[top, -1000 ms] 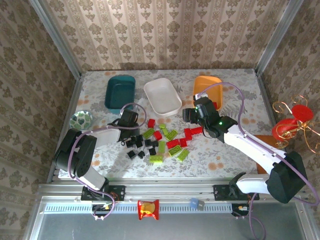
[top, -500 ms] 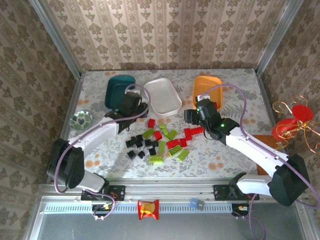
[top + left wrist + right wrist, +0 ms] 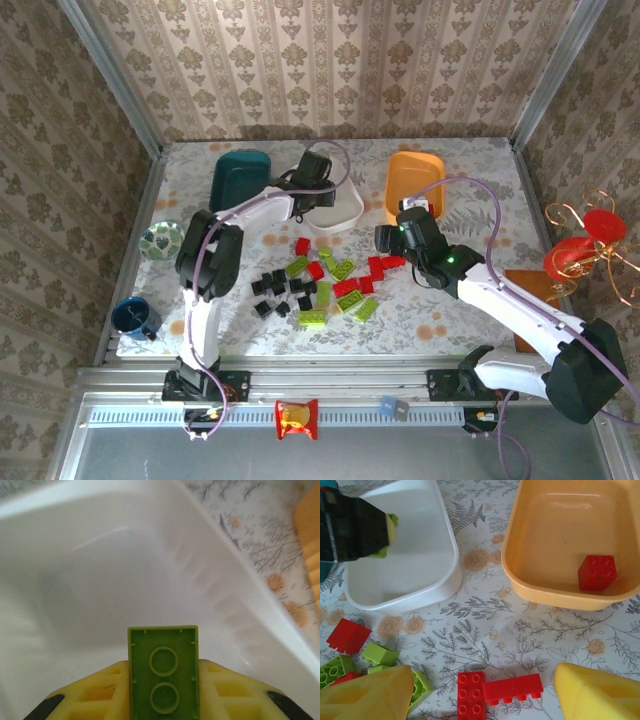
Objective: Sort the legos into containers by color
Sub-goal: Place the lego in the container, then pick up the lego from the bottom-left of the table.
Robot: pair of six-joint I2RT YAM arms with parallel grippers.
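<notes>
Legos were mostly in a loose heap on the counter, around the lower middle of the top view. The black bricks were at the left of the heap, the lime bricks ran through the middle, and the red bricks were on the right.

The three tubs sat in a row higher up the frame: teal tub on the left, white tub in the middle, orange tub on the right.

The left claw was up over the white tub, pinching a lime brick between its yellow fingers. In the left wrist view the brick's hollow underside faced the camera, with the tub's white floor right behind it.

The right claw was spread wide with nothing between its yellow pads. It hung over the counter just below the orange tub in the frame. Under the gap lay a red pair, two flat red pieces touching at a corner like an L.

One red cube was already in the orange tub, toward the lower right of its floor in the right wrist view.

Off at the left edge of the top view were a small patterned dish and, lower down, a blue cup.
</notes>
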